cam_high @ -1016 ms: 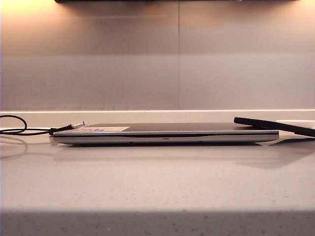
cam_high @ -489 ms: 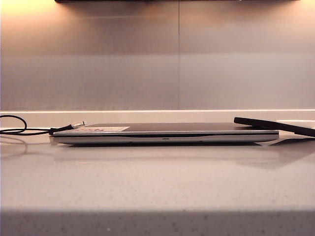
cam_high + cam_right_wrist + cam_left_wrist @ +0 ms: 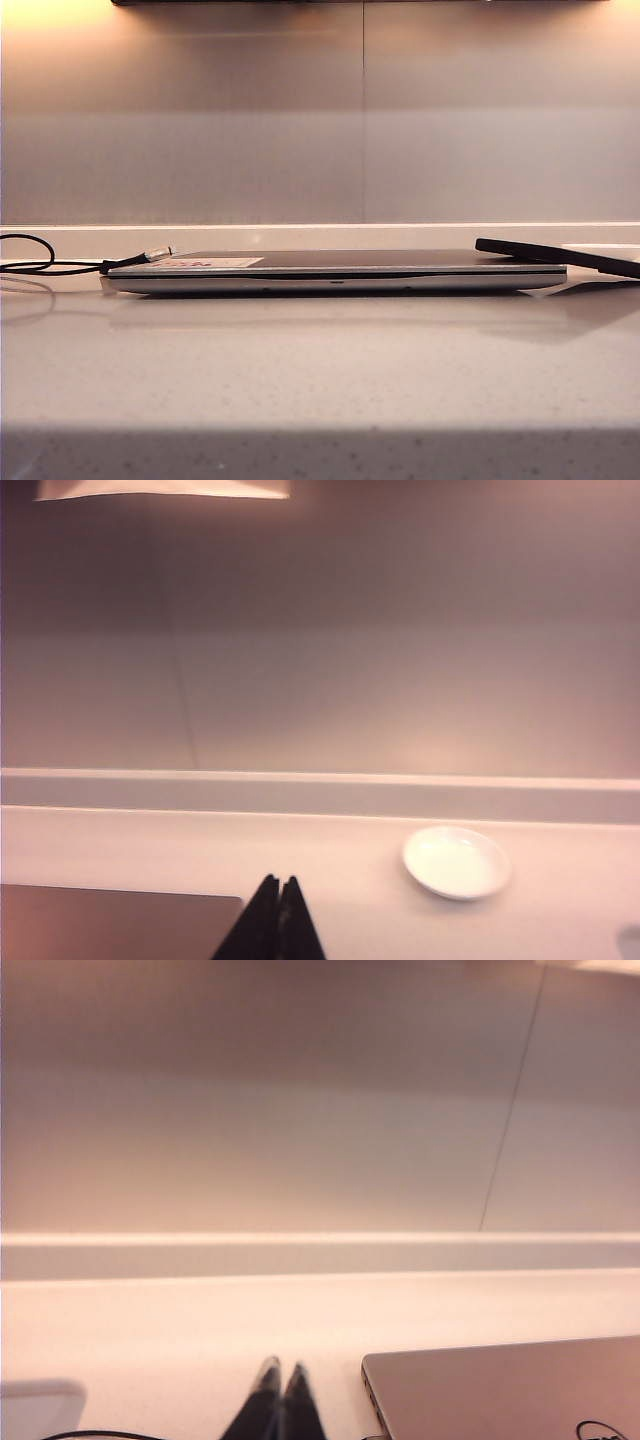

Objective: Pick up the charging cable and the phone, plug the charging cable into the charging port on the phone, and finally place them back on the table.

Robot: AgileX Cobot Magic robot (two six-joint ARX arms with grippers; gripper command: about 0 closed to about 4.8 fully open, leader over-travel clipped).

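left hand black, slim tapered fingers; right hand black, pointed tips

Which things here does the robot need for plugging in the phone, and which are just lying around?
Needed:
- charging cable, silvery tip resting at the laptop's left edge
- phone, leaning on the laptop's right end
- table
- left end effector, shut
- right end effector, shut

Just lying about:
- closed laptop
- white dish
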